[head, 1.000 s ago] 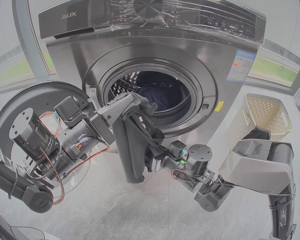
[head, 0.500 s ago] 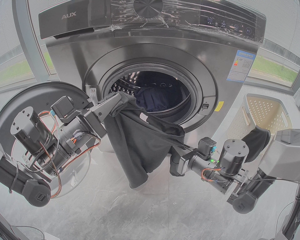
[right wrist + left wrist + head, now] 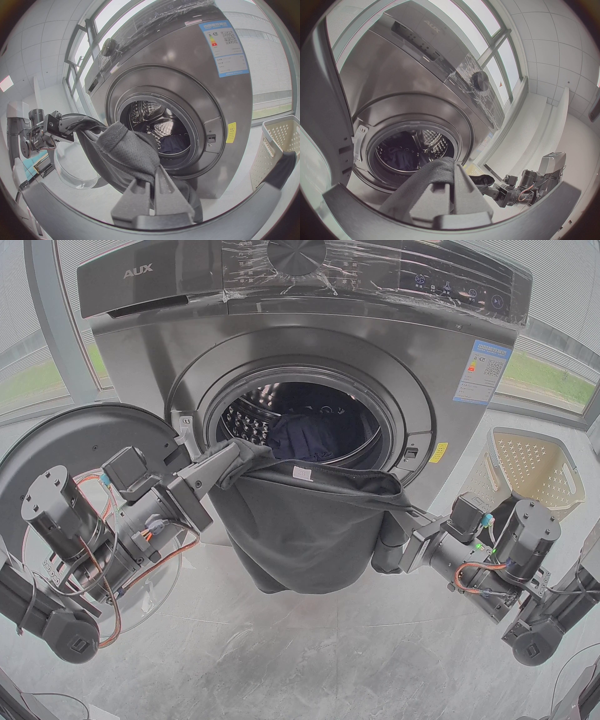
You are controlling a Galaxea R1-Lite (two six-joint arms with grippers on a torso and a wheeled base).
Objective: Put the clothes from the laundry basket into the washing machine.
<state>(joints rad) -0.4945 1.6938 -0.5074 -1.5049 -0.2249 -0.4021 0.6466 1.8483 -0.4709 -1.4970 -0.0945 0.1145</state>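
Charcoal cloth garment (image 3: 306, 527) hung stretched between the left gripper (image 3: 220, 462) and right gripper (image 3: 405, 519), each clamped on an upper corner. It hung just before the silver front-loading washing machine's (image 3: 156, 365) open port, over bare grey floor (image 3: 312, 652). A blue-and-white label (image 3: 481, 372) marked the machine's front. The right gripper had swung outward toward the beige perforated laundry basket (image 3: 537, 459), spreading the cloth.

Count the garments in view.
3. A grey garment stretched between the left gripper and right gripper before the washer opening; a dark blue one inside the drum; a black one over the laundry basket rim. More may be hidden.
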